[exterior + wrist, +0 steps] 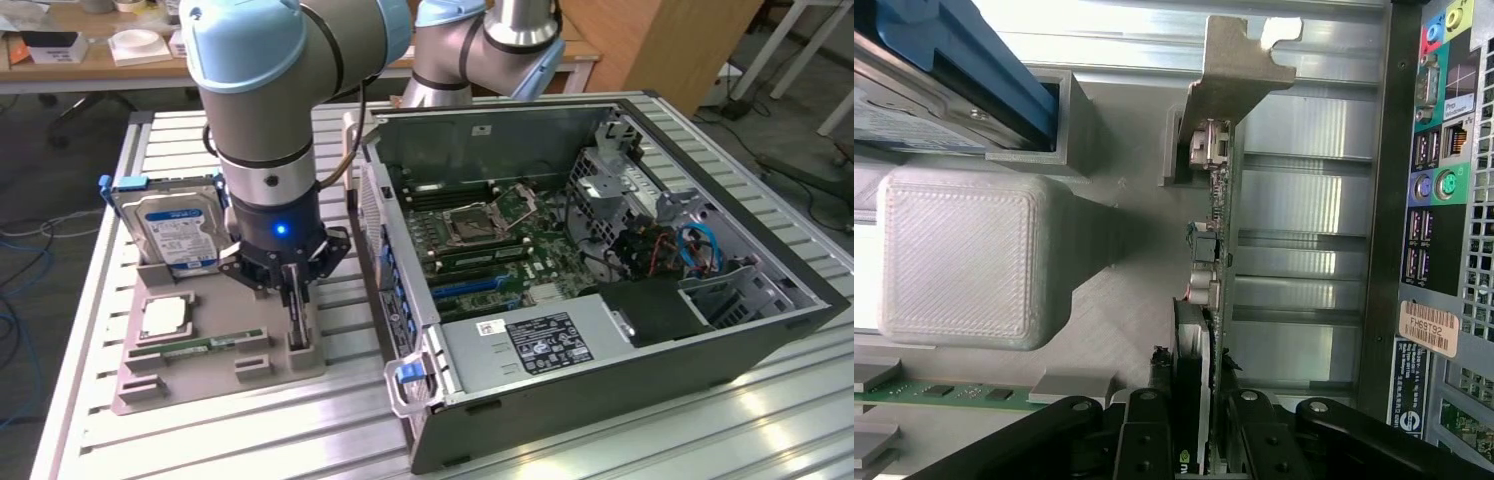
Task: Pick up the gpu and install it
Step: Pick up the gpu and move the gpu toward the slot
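The grasp of the pick-up step is in hand. In the grey holder (200, 372), toward the counter's (174, 445) edge at the exterior view's left, the gpu (296, 325) stands on edge. The gripper's (291, 292) fingers (1146, 440) look clamped on its upper edge. Freeing it likely calls for a straight upward pull, clear of the computer case (601, 330).

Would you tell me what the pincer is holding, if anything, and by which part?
The pincer grips the gpu across its two faces, away from the bracket end; the gpu stands in its holder.
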Available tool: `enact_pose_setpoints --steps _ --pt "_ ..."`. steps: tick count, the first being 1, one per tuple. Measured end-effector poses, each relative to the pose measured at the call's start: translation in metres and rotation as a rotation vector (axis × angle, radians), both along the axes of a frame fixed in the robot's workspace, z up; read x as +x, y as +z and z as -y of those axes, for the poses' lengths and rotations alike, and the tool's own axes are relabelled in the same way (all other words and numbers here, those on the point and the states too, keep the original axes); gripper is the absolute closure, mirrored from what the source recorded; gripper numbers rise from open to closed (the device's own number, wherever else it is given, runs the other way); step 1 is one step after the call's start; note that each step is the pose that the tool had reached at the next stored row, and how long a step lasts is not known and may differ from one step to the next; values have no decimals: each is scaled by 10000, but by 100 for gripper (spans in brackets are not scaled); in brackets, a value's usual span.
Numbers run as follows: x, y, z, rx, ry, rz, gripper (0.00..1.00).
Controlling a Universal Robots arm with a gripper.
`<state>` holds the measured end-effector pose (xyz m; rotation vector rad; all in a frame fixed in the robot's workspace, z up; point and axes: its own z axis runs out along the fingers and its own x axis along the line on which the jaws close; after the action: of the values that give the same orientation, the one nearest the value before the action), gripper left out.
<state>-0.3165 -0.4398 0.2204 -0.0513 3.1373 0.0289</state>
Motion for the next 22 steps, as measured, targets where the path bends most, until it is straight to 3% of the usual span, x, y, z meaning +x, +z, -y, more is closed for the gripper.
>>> enact_pose_setpoints --steps 22 --pt "0 0 0 0 0 0 73"
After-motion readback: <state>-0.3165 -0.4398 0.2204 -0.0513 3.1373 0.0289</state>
